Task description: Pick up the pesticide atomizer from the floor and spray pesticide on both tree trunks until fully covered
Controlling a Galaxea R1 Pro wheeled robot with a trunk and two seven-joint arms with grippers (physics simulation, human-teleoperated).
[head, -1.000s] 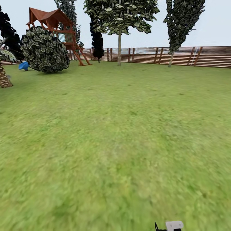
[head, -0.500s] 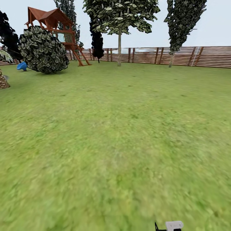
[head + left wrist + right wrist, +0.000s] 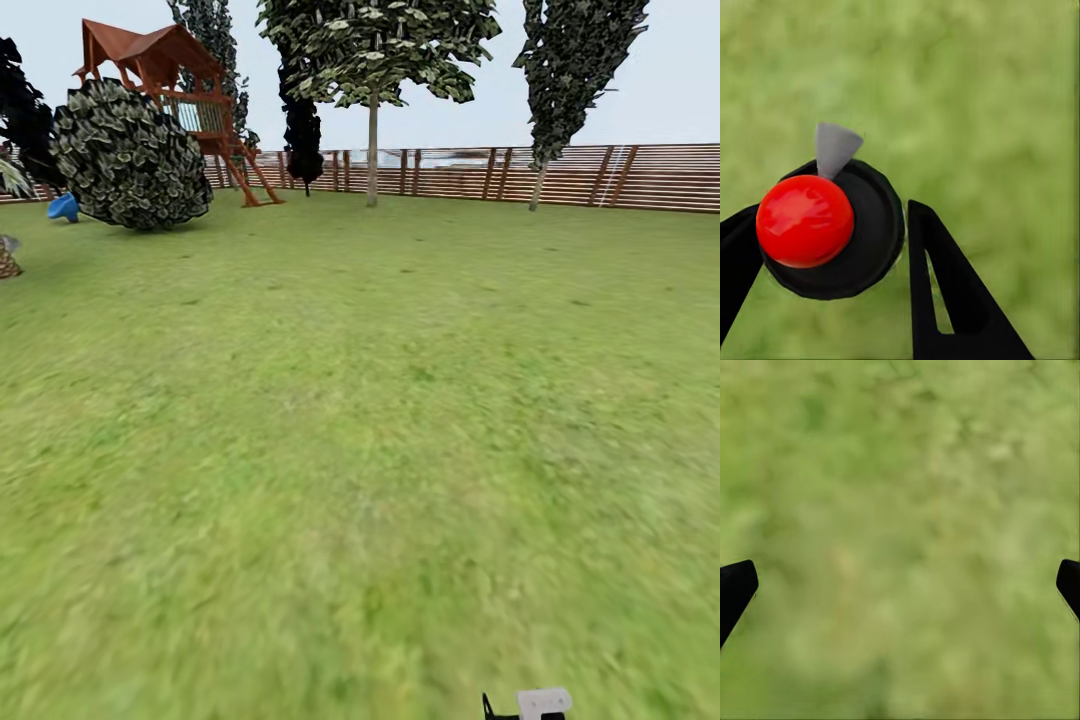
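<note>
My left gripper [image 3: 832, 247] points down toward the ground, its two black fingers [image 3: 945, 292] closed in against the sides of the pesticide atomizer [image 3: 832, 225], one pressed to each flank of its round black top with the red cap between them. My right gripper [image 3: 900, 585] also faces downward, its jaws spread wide, with just the dark fingertips [image 3: 735, 589] peeking in at the two edges of the right wrist view and nothing held between them. In the head view a small white piece of my right arm [image 3: 542, 703] sits at the bottom edge
</note>
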